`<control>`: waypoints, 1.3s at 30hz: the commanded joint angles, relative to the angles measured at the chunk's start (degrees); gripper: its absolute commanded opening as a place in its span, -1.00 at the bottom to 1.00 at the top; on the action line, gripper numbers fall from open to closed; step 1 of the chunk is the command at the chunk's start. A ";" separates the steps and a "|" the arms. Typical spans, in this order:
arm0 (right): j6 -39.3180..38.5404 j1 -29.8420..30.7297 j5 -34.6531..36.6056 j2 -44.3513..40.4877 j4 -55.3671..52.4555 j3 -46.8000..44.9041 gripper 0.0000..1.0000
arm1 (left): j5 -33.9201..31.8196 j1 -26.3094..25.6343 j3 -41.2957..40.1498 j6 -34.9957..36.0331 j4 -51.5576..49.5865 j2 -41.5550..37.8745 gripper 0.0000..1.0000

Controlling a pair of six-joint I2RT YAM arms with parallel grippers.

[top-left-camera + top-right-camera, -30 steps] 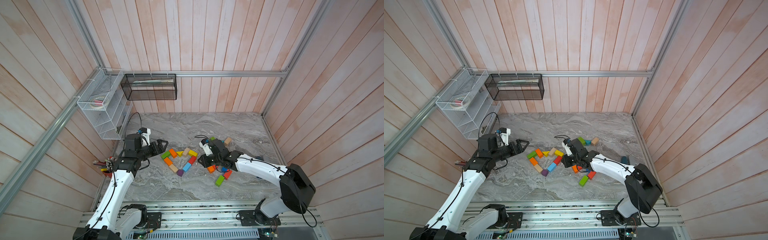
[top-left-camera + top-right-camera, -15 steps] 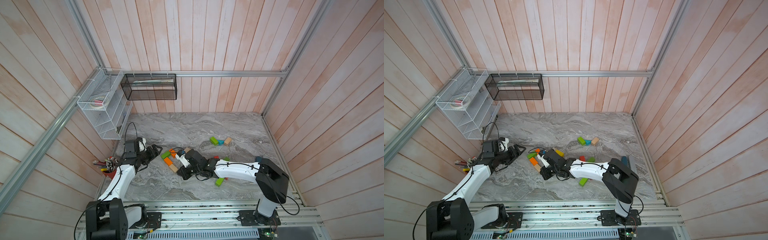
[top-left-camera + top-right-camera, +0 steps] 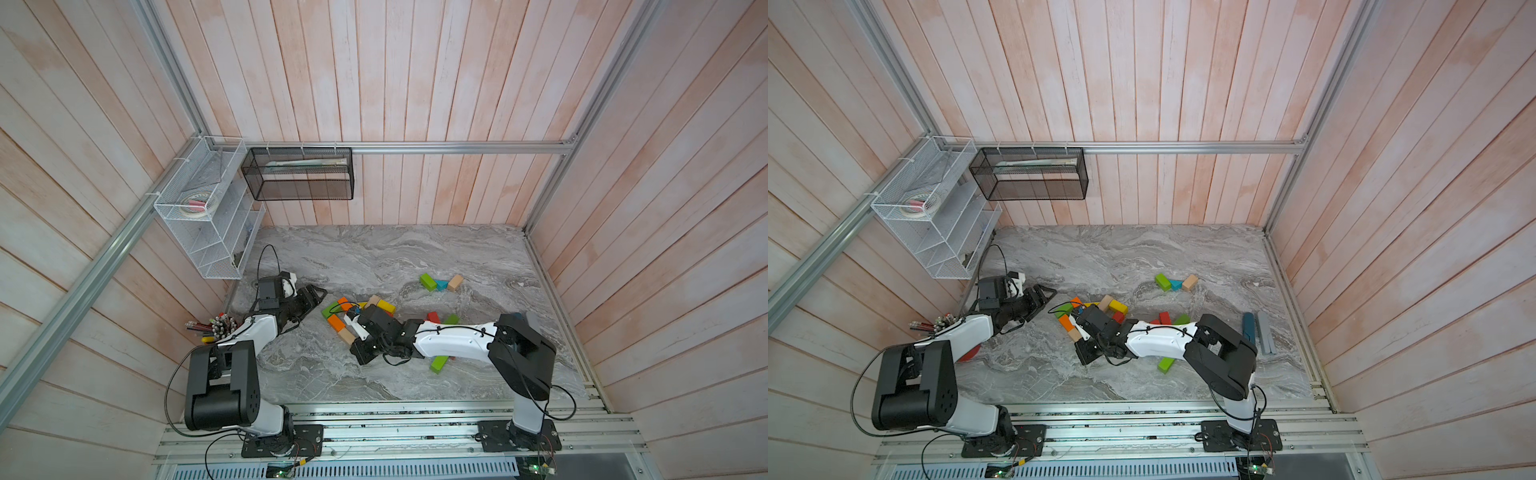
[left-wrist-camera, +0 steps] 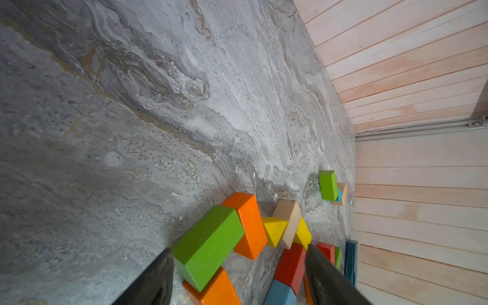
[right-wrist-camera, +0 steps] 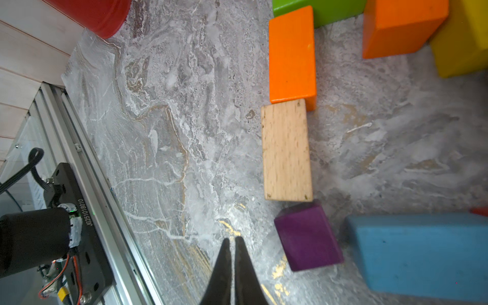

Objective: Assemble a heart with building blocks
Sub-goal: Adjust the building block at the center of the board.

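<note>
The left gripper [image 4: 239,250] stood with its jaws spread apart, holding nothing. A green brick [image 4: 208,245] lay just beside one finger, at the left edge of the building blocks [image 3: 336,322] clustered mid-table. The right gripper [image 5: 231,241] was pinched closed and empty beside a purple cube [image 5: 307,237]; further right, three loose blocks [image 3: 428,281] lay on the marble table [image 3: 374,257].

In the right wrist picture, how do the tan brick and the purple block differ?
The tan brick is bare wood; the purple block is painted. The tan brick is long; the purple block is close to a cube. The tan brick meets an orange brick end to end; the purple block lies nearer the shut right gripper. Both lie flat on the table.
</note>
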 commanded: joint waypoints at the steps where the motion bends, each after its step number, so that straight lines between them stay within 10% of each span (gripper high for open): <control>1: -0.08 0.24 2.71 2.26 -3.62 2.38 -0.85 | 1.18 -1.13 1.85 -0.32 3.56 1.57 0.57; 39: -0.78 0.69 4.92 8.19 -4.23 10.61 -0.90 | 1.45 -4.82 1.94 1.81 4.07 5.79 0.57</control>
